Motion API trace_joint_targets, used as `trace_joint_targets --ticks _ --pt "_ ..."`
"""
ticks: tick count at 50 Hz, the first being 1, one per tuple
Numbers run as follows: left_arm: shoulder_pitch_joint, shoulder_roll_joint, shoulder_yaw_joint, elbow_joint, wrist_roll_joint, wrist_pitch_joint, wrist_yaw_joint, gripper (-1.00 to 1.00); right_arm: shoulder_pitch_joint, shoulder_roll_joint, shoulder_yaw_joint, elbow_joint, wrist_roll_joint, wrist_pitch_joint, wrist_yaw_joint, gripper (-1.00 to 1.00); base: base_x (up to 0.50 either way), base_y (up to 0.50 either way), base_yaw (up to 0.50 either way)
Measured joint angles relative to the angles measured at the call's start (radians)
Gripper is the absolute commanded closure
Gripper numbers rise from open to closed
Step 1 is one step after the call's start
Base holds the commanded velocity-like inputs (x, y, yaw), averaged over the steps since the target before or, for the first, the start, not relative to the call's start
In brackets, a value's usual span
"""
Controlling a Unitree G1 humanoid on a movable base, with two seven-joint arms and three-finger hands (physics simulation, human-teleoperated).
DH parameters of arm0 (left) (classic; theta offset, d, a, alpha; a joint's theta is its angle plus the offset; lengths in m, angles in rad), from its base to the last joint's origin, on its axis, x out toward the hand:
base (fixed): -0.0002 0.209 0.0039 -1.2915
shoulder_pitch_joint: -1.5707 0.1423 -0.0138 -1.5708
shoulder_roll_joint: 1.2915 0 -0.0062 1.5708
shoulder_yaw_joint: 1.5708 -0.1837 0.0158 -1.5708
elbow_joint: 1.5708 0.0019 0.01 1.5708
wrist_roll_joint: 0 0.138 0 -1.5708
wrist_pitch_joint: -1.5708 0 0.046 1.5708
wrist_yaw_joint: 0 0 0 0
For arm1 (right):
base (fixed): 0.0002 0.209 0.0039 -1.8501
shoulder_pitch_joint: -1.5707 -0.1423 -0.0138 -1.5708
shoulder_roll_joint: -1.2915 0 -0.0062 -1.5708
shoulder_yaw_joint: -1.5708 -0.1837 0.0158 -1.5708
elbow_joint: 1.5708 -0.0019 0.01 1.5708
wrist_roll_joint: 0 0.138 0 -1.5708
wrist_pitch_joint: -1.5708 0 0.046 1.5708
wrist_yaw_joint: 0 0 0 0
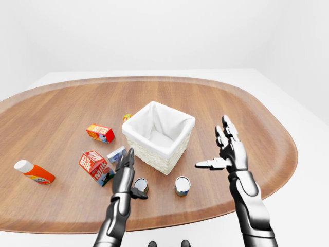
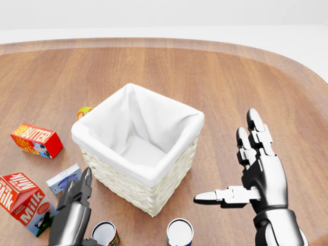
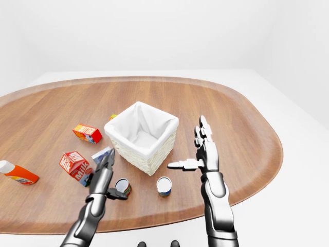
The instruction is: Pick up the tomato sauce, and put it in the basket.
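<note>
We see the silver right hand [image 2: 259,177] spread wide at four o'clock from the white-lined wicker basket [image 2: 138,146], fingers straight, thumb pointing toward the basket, touching nothing. The silver left hand [image 1: 125,174] stands at the basket's seven o'clock, fingers extended upward and apart, its thumb close beside the red-labelled tin can [image 1: 140,185]; we cannot tell whether it touches (the hand hides part of the label). A second can with a blue label [image 1: 182,185] stands just right of it. The orange ketchup bottle with a white cap [image 1: 33,172] lies on its side on the oval wooden table [image 1: 267,128], well apart at nine o'clock, beyond the red milk carton [image 1: 94,165].
</note>
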Motion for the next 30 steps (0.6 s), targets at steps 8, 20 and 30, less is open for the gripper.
trace_joint_targets --ticks 8,20,30 --pt "-0.016 0.001 -0.004 0.044 0.008 0.000 0.024 -1.00 -0.001 0.000 0.000 0.003 -0.001 0.000 0.000 -1.00 0.00 0.00 0.00" --pt "-0.037 0.003 -0.008 0.099 0.016 0.000 0.052 -1.00 -0.004 0.000 0.001 0.008 -0.002 0.000 -0.001 -1.00 0.00 0.00 0.00" --pt "-0.063 0.006 -0.011 0.162 0.022 0.000 0.081 -1.00 -0.002 0.001 0.003 0.012 -0.004 0.000 0.000 -1.00 0.00 0.00 0.00"
